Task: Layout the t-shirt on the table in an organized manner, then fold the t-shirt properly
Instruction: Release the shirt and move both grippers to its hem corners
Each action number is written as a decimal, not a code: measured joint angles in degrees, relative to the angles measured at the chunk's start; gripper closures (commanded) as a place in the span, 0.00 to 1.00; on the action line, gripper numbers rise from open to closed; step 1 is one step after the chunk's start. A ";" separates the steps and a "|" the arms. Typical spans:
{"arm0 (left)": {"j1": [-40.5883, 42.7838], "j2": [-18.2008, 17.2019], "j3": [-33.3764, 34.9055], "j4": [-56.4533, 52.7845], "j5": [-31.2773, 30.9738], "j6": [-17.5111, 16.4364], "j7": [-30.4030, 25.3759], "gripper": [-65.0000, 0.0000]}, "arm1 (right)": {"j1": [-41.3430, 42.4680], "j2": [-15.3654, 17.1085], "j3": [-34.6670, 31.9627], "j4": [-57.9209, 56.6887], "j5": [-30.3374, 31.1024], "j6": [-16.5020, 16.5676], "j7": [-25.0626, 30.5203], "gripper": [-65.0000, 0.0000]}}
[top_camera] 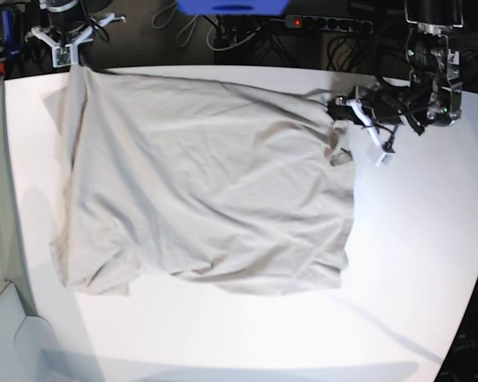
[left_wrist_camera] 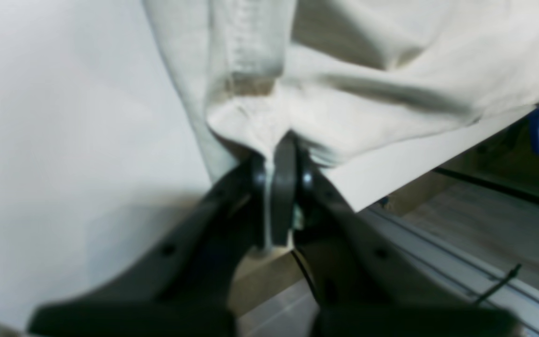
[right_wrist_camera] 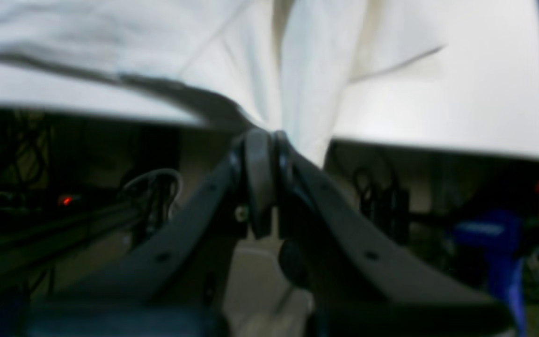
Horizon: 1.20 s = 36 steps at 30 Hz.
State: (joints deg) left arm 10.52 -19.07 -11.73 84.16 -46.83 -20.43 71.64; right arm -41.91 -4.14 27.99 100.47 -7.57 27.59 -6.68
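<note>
The left gripper (left_wrist_camera: 281, 154) is showing two matte black fingers (left_wrist_camera: 194, 234) widening toward the camera, each dotted with small round screw holes, and rounded pads with a silvery fastener glinting beside them. The right gripper (right_wrist_camera: 265, 140) is wearing the same dark, flared shape. In the base view, both arms are carrying white brackets and black cabling.

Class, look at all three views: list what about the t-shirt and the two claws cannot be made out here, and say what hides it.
- Base view: the left claw tips, hidden by t-shirt cloth and cables.
- Base view: the right claw is too small to judge.
- Right wrist view: which shirt part the right claw pinches; blur.
- Left wrist view: the shirt is cut off by the frame.
</note>
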 measured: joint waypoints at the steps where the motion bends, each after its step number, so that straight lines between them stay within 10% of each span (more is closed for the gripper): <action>1: 0.04 -0.09 0.00 0.00 0.00 -0.11 -0.09 1.00 | -0.48 0.02 -0.04 -0.24 0.00 -0.02 0.07 1.00; 6: 0.57 -1.55 0.20 3.98 4.94 -2.84 -0.02 0.91 | -1.66 -0.15 -0.07 -0.07 -0.02 -0.02 0.46 0.99; 13: 3.56 -4.81 -0.07 10.49 9.09 -3.43 1.70 0.54 | -1.27 -0.94 0.04 0.37 -0.04 -0.02 0.44 0.83; 24: 8.33 -5.64 -1.05 18.60 9.46 -3.43 3.67 0.52 | 0.37 -0.59 0.35 7.06 -0.04 -0.02 0.13 0.66; 36: 7.74 -3.45 -19.15 23.06 -0.22 -5.86 4.92 0.52 | 9.27 4.85 3.52 9.16 -0.07 1.46 -0.31 0.44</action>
State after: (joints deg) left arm 18.26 -22.52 -30.87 107.22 -47.05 -26.28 76.55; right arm -32.64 0.71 31.51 109.62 -7.64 29.06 -6.98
